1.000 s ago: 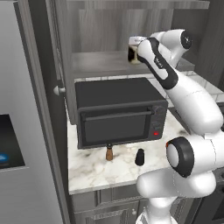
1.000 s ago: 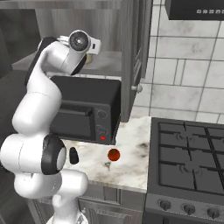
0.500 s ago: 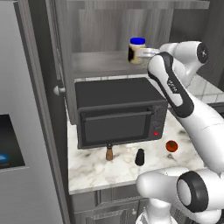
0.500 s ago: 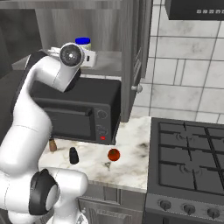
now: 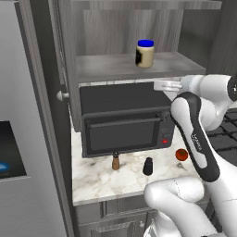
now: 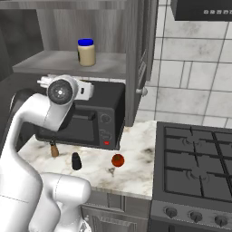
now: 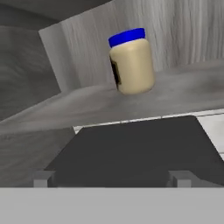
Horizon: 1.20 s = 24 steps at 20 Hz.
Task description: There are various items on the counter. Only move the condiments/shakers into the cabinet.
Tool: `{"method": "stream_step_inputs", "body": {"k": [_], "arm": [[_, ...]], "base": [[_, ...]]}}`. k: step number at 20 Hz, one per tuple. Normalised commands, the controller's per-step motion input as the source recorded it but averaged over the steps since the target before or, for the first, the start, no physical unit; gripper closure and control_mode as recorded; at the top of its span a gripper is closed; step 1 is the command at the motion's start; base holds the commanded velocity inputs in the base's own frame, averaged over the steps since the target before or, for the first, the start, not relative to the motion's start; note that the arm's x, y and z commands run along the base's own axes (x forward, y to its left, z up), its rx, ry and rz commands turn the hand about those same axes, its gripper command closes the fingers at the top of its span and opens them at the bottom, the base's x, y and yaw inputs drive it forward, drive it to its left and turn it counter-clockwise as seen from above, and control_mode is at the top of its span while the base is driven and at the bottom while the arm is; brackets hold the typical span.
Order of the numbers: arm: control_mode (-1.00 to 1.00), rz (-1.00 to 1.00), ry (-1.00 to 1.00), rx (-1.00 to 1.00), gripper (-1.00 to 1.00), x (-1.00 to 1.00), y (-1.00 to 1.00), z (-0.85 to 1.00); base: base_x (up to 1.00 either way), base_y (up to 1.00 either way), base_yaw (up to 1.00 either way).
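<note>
The jar [image 5: 145,53] stands upright on the cabinet shelf [image 5: 111,65], toward the right of it and set in from the front edge, so one of the three condiments is done. The brown shaker [image 5: 115,162] and the black shaker [image 5: 147,166] stand on the counter [image 5: 102,180] in front of the oven [image 5: 122,120], near each other but apart, with the tomato [image 5: 182,154] further right; that one we leave alone.

Our gripper [image 5: 163,85] hangs just above the oven top, below the shelf edge, empty; its tips [image 7: 43,178] stand wide apart in the hand view, nothing between them.

The step in hand, as we judge it, is going for the next shaker. To do it well we first draw the hand further back, now that it is out in front of the shelf, and only then drop toward the counter. We keep the fingers wide on the way down and come from above. The black shaker looks the easier pick, as it stands further out from the oven door. Both shakers are slim and likely to tip, so we centre the fingers on the body before closing and lift vertically, clear of the oven handle.
</note>
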Motion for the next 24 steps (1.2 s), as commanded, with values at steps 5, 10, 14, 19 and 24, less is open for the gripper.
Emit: {"method": "stream_step_inputs", "body": {"k": [5, 10, 14, 19, 24], "arm": [[-1.0, 0.0, 0.45, -0.04, -1.0, -0.44, 0.0, -0.83], [-1.0, 0.0, 0.55, -0.11, -1.0, -0.03, 0.0, -0.91], [-1.0, 0.0, 0.31, -0.14, -1.0, 0.0, 0.0, -0.69], [-1.0, 0.0, 0.31, -0.15, -1.0, 0.0, 0.06, -0.78], [-1.0, 0.0, 0.37, -0.15, -1.0, 0.0, 0.1, -0.91]], "base": [[0.0, 0.0, 0.0], [0.0, 0.0, 0.0], [0.0, 0.0, 0.0], [0.0, 0.0, 0.0], [0.0, 0.0, 0.0]]}}
